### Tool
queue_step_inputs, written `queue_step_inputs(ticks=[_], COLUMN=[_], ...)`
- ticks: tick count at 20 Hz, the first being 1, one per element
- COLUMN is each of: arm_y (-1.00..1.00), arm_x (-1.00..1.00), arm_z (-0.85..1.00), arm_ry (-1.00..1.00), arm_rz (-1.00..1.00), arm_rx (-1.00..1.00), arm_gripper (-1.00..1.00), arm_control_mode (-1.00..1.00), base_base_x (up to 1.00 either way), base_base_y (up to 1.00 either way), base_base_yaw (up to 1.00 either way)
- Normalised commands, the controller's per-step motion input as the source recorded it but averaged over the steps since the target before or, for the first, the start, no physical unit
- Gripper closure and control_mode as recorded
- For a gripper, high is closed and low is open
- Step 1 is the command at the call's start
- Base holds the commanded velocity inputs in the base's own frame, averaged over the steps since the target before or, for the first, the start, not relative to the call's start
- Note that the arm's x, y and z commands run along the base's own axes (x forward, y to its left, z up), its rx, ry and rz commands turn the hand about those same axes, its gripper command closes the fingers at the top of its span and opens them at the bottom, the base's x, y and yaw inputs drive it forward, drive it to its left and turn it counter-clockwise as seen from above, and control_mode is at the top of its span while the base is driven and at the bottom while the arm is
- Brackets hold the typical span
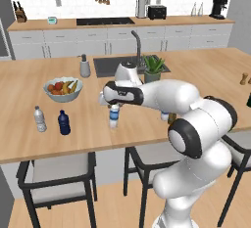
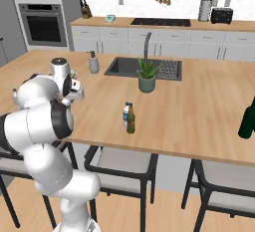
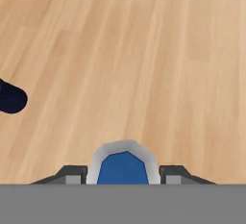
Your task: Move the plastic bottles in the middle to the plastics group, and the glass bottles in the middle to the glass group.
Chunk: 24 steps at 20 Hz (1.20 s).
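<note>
Hand view: pincer (image 3: 123,176) clamped on a blue-labelled water bottle (image 3: 123,165), fingertips on either side of it, above the wooden surface (image 3: 158,74). Left base view: that bottle (image 1: 114,115) hangs under the hand near the surface's near edge; navy bottle (image 1: 63,123) and pale-labelled bottle (image 1: 39,119) stand to its left. Right base view: brown glass bottle (image 2: 131,119) beside the second water bottle (image 2: 126,114), mid-surface.

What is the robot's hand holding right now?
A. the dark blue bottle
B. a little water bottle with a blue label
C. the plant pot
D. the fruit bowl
B. The hand sits over a little water bottle held above the counter, and in the hand view the bottle's blue cap shows between the two fingers, so it seems to be gripping it.
</note>
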Motion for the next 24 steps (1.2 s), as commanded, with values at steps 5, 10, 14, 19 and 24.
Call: queue_step_inputs(ticks=[5, 10, 14, 19, 24], arm_y=[0.82, 0.57, 0.21, 0.00, 0.03], arm_x=[0.07, 0.00, 0.12, 0.19, 0.12], arm_z=[-0.07, -0.03, 0.00, 0.14, 0.06], arm_ry=[-0.03, -0.16, -0.08, 0.09, 0.12], arm_rz=[0.02, 0.00, 0.04, 0.20, 0.25], arm_rx=[0.00, 0.00, 0.00, 0.00, -0.01], arm_gripper=[1.00, 1.00, 1.00, 1.00, 1.00], arm_control_mode=[-1.00, -1.00, -1.00, -1.00, -1.00], base_base_x=[0.00, 0.00, 0.00, 0.00, 0.00], base_base_y=[0.00, 0.00, 0.00, 0.00, 0.00], base_base_yaw=[0.00, 0.00, 0.00, 0.00, 0.00])
